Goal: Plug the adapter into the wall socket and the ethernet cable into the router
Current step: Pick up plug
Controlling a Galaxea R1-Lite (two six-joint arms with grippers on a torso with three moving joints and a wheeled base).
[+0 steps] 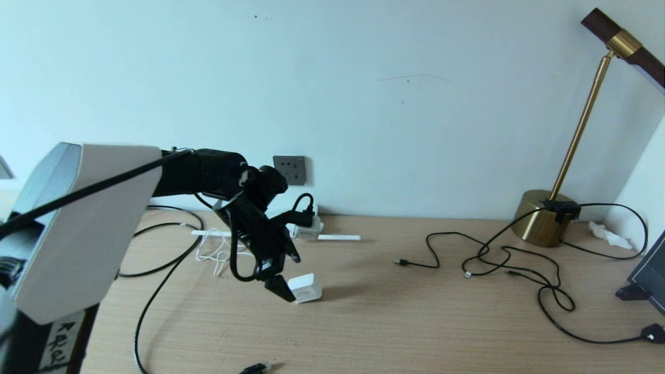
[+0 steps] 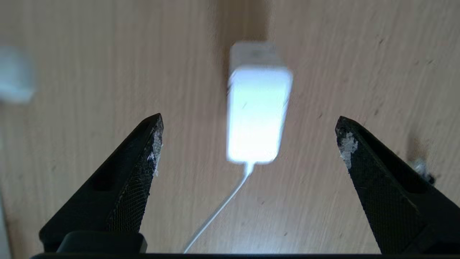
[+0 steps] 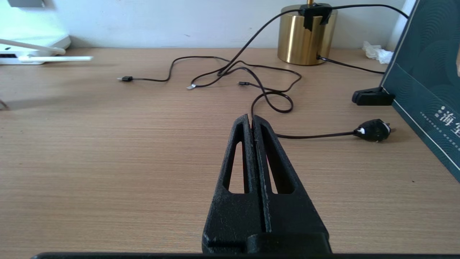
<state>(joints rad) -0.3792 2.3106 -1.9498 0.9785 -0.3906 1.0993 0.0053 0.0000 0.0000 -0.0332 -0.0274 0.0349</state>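
Note:
The white cube adapter lies on the wooden desk, its thin white cord trailing back toward the wrist camera. My left gripper hangs just above it, open, with the fingers wide on either side of the adapter and not touching it. The dark-grey wall socket is on the wall behind the arm. Below it sits the white router, partly hidden by the arm. The black ethernet cable runs along the desk's left side and its plug lies at the front edge. My right gripper is shut and empty over the desk's right half.
A brass lamp base stands at the back right, with thin black cables tangled in front of it and a black plug at the right edge. A dark box leans at far right. Loose white cord is bunched beside the router.

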